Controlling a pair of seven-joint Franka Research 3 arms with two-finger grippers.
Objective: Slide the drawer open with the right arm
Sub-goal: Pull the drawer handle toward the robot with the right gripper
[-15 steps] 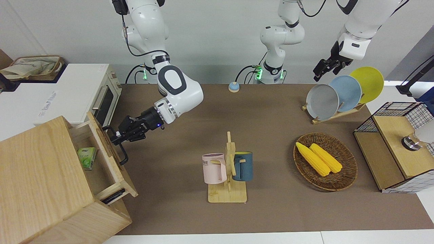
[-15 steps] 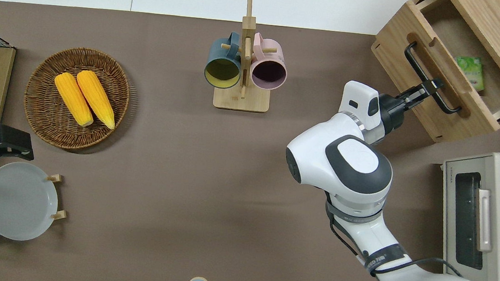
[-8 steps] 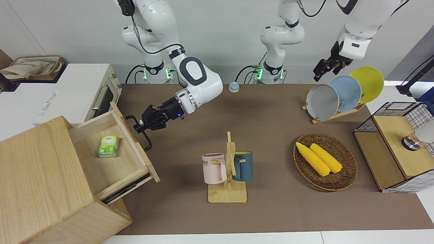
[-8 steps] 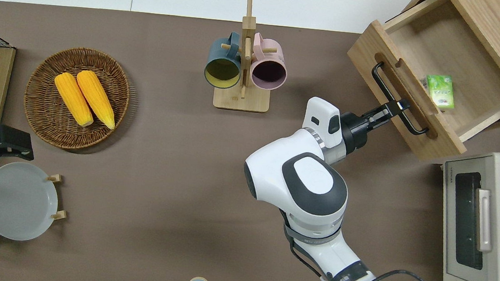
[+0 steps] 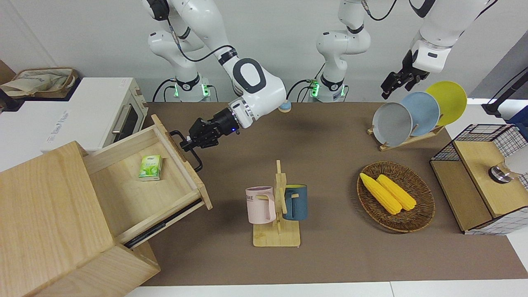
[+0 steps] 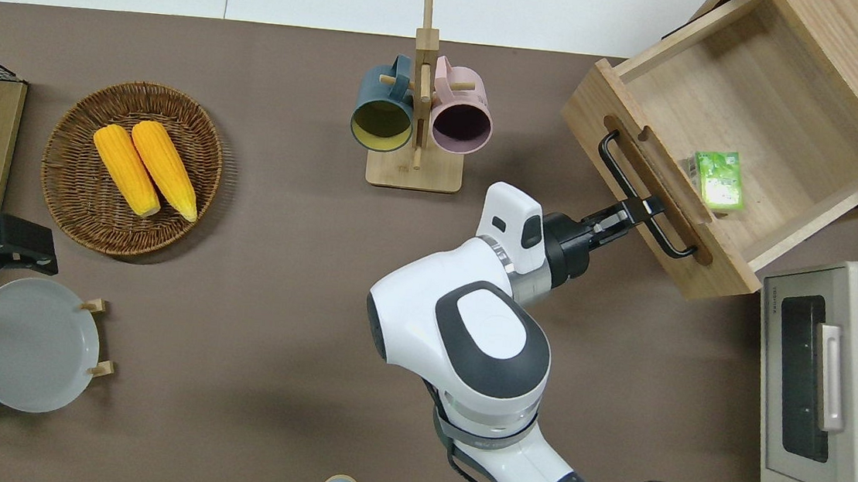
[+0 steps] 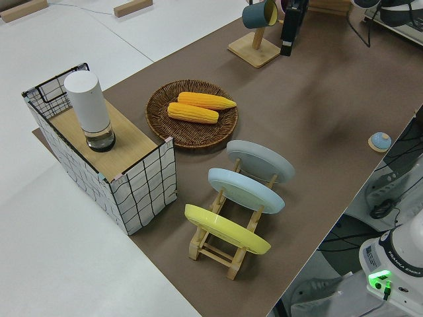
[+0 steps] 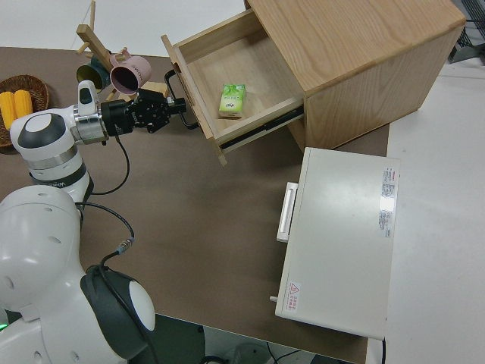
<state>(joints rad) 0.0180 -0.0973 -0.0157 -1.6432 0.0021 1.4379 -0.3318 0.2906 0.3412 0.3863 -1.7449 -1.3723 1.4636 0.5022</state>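
The drawer (image 5: 123, 185) stands pulled far out of the big pale wooden box (image 5: 45, 218) at the right arm's end of the table. A small green packet (image 5: 150, 167) lies on its floor. My right gripper (image 5: 186, 145) is shut on the black bar handle (image 5: 198, 161) on the drawer's front, toward the end nearer the robots. From overhead the right gripper (image 6: 645, 208) clamps the handle (image 6: 620, 171), with the drawer (image 6: 765, 123) and the green packet (image 6: 718, 180) past it. The right side view shows the open drawer (image 8: 242, 64) too. My left arm is parked.
A white toaster oven (image 6: 827, 392) stands close beside the drawer, nearer the robots. A mug rack (image 6: 419, 108) with two mugs is mid-table, near the drawer's front corner. A corn basket (image 5: 396, 196), a plate rack (image 5: 412, 113) and a wire-mesh box (image 5: 482, 181) sit toward the left arm's end.
The drawer has slid well out of the box, drawn by my right gripper on its handle toward the table's middle. The green packet rode along inside. The left arm stayed still.
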